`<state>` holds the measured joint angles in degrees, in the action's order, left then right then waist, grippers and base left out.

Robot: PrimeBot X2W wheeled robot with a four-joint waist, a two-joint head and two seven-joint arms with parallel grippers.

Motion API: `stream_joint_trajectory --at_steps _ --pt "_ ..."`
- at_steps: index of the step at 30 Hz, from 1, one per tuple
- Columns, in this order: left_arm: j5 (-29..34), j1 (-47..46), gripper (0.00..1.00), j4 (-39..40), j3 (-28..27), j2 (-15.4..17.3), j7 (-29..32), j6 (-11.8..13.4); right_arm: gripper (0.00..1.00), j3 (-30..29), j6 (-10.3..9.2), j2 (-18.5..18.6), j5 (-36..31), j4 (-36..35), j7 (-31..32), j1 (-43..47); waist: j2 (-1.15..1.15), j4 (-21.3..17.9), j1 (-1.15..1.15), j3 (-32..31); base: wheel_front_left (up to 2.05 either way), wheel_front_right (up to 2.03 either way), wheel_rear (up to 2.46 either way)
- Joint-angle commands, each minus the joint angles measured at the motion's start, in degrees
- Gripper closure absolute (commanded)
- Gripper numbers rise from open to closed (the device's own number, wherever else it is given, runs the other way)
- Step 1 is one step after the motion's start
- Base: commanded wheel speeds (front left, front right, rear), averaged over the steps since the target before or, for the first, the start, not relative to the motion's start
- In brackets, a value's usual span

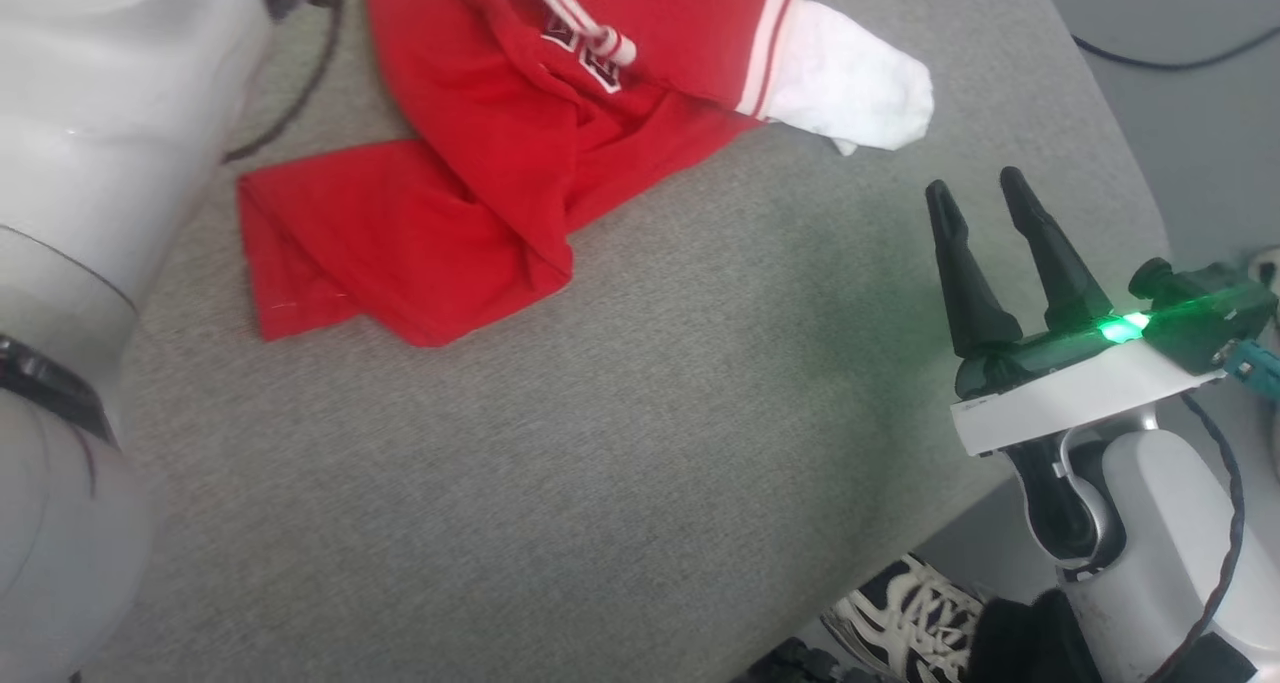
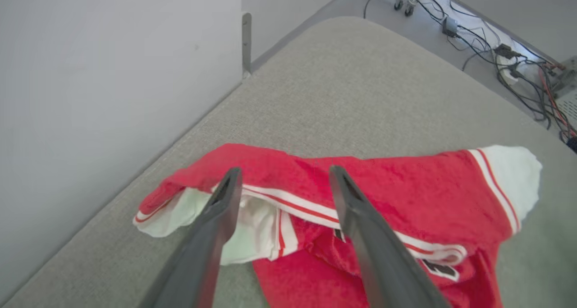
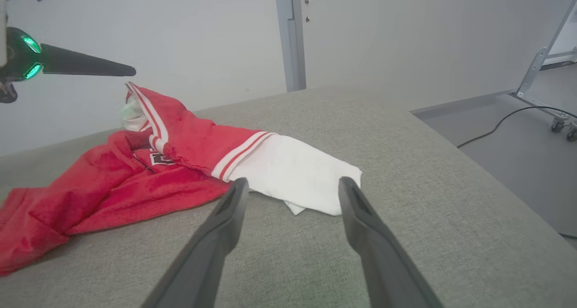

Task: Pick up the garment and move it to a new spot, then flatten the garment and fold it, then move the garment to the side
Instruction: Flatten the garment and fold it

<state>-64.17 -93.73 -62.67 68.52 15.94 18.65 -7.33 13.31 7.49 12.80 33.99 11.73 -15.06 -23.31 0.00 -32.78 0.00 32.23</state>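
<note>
Crumpled red, white-sleeved garment (image 1: 480,183)

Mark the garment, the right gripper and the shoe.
garment (image 1: 480,163), head view, red body fabric.
right gripper (image 1: 975,183), head view, midway between its fingertips.
shoe (image 1: 905,623), head view, laced upper.

The left gripper (image 2: 285,170) hangs with its jaws spread wide and empty, and its pale forearm (image 1: 90,163) runs along the head view's left edge. The right gripper (image 1: 975,183) sits at lower right, jaws wide apart, pointing up that view.
</note>
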Motion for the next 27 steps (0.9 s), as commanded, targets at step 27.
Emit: stream_joint_trajectory --at_steps 27 --pt "-5.32 -5.12 0.00 -3.17 0.34 2.41 23.80 -0.14 0.00 -2.03 0.00 -3.23 -1.90 -5.18 -0.13 3.93 0.00 -0.94 0.00 3.84 0.01 0.01 0.01"
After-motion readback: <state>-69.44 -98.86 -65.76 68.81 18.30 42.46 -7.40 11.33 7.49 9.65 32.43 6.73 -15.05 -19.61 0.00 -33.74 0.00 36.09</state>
